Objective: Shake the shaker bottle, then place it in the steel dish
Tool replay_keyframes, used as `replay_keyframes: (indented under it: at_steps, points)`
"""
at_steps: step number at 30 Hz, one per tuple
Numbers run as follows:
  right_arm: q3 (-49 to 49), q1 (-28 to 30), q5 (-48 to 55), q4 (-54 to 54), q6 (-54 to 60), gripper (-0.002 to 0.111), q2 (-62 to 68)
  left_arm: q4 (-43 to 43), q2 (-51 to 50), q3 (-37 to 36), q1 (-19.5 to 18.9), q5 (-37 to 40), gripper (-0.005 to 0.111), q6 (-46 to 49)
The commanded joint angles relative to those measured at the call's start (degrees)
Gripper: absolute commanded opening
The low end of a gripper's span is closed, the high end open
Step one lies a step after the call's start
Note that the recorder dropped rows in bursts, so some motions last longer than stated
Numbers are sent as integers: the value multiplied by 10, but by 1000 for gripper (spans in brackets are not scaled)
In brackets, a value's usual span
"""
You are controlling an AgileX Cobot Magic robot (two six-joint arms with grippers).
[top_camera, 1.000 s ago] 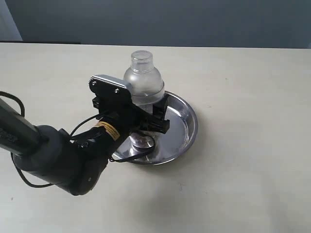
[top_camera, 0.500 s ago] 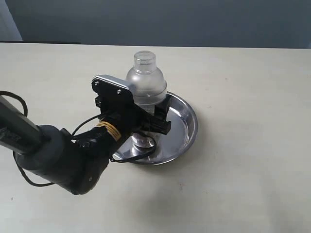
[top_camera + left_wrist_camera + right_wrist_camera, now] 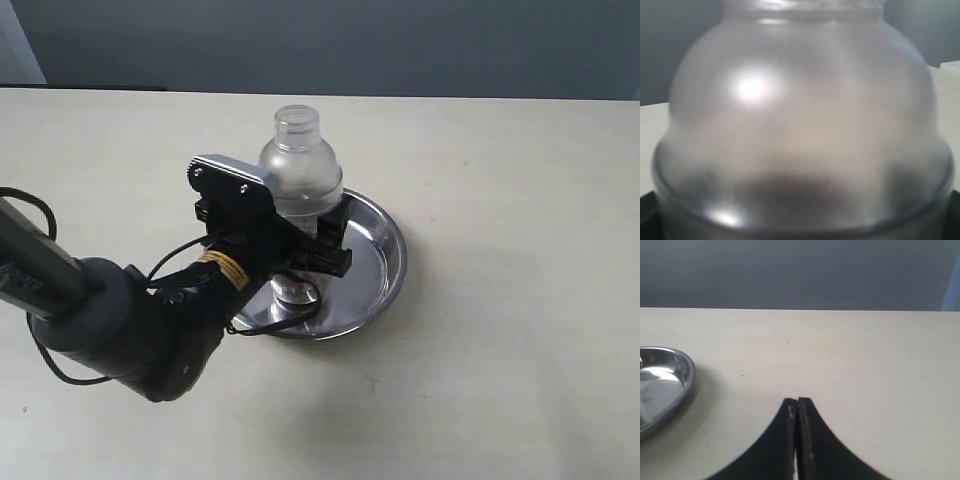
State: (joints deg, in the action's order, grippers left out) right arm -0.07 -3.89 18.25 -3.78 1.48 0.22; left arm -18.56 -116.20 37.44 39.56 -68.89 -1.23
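Note:
The shaker bottle [image 3: 300, 170] stands upright over the near-left part of the steel dish [image 3: 395, 262], its clear cap on top. My left gripper [image 3: 312, 238] is shut on the shaker bottle's body below the dome, one black finger [image 3: 338, 228] showing on its right side. The bottle's base shows below the gripper, but I cannot tell whether it rests on the dish floor. In the left wrist view the frosted dome [image 3: 800, 125] fills the picture. My right gripper [image 3: 797, 403] is shut on nothing, well above bare table to the right of the steel dish [image 3: 675, 382].
The left arm's dark body [image 3: 130, 320] and its cable [image 3: 170, 262] lie across the near-left table. The lower end of the bottle shows over the dish floor [image 3: 290, 292]. A grey wall runs behind the table's far edge [image 3: 450, 97].
The bottle and left gripper shifted slightly to the right over the dish, then stayed still for the last half second. The grip is unchanged.

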Motion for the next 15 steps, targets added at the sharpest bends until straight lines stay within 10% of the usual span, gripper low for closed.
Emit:
replay_keyframes:
  at_steps: [1, 15]
  points:
    - [1, -1, -8, 1, 0, -1, -2, 4, 0, -3, -1, -11, 76, -2]
    - [1, -1, -8, 1, 0, -1, -2, 36, 0, -3, -1, -11, 76, 0]
